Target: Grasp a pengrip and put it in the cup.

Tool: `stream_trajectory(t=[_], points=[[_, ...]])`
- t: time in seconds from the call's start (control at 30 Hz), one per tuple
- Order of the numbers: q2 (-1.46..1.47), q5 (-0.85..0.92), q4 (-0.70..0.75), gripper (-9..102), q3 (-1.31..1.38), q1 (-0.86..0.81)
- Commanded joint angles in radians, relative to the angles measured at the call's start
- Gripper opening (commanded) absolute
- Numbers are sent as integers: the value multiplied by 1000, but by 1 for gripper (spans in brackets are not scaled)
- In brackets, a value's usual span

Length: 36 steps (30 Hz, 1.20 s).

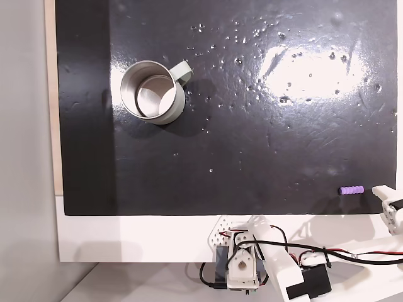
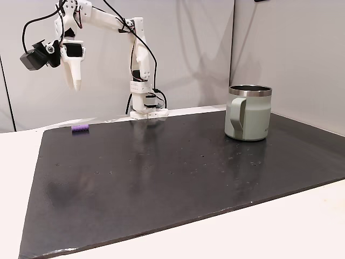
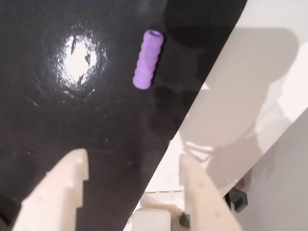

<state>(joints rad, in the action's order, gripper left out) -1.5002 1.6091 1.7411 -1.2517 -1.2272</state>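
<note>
pengrip (image 1: 351, 190) lying flat on the black mat (image 1: 252, 138), near its lower right corner. my hand (image 1: 389, 200) just right of it, not touching. cup (image 1: 153, 92) upright at upper left, well apart, handle toward upper right, white bench (image 1: 126, 236) edge below mat

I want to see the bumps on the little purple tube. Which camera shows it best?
The wrist view: the pengrip is big there, with clear ribs and an open end. Both fixed views show a tiny purple speck on the black mat.
</note>
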Motion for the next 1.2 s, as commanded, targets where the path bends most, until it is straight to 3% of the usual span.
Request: stream_trajectory(t=[0.0,0.6,1.17], points=[[5,5,-51,24,-25,3],[144,-101,-287,25,-189,89],[38,-17,-549,25,-517,11]])
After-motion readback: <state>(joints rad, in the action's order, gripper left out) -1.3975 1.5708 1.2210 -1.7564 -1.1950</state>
